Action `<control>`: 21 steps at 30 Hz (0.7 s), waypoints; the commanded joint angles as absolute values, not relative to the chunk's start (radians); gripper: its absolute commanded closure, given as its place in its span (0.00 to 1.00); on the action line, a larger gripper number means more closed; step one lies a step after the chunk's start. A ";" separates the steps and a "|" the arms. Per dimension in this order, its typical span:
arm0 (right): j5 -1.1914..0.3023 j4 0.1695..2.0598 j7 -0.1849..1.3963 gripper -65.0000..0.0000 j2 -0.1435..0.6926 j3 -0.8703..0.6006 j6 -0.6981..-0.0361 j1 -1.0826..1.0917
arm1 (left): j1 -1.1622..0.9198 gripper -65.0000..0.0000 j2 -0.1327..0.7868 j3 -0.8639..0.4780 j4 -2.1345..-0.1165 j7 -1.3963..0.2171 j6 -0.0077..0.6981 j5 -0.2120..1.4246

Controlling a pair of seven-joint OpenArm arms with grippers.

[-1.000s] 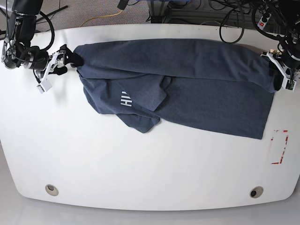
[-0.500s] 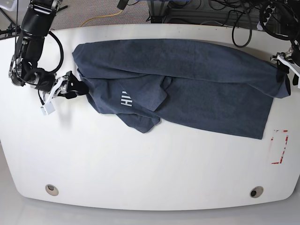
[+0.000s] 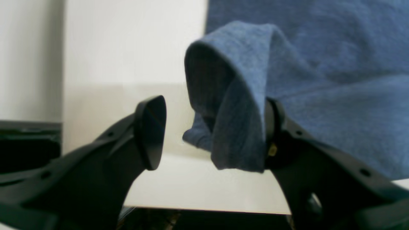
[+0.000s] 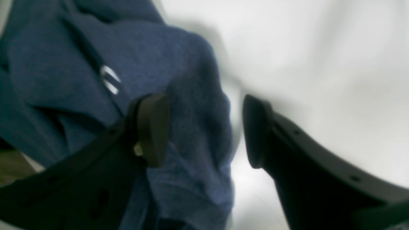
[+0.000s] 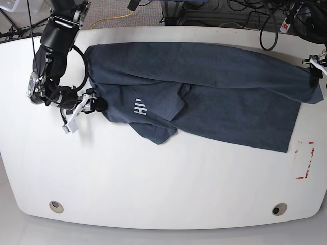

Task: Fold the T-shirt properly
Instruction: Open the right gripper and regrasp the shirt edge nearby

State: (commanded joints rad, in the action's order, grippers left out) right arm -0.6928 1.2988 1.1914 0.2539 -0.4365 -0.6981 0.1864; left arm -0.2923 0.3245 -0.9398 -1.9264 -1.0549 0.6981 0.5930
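The white worktop (image 5: pixel 153 178) was occupied across its far half by the navy T-shirt (image 5: pixel 219 92), spread and rumpled, with white lettering (image 5: pixel 138 108) partly exposed. The right gripper (image 4: pixel 204 131) was positioned at the shirt's edge, jaws wide, cloth lying between them. The left gripper (image 3: pixel 212 134) was positioned at the opposite edge, jaws wide, a fold draped against one jaw.
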 joint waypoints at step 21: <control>-0.578 1.230 1.096 1.00 0.179 -0.433 -0.698 0.196 | -0.249 0.47 0.214 -1.082 -1.926 -1.075 0.698 0.670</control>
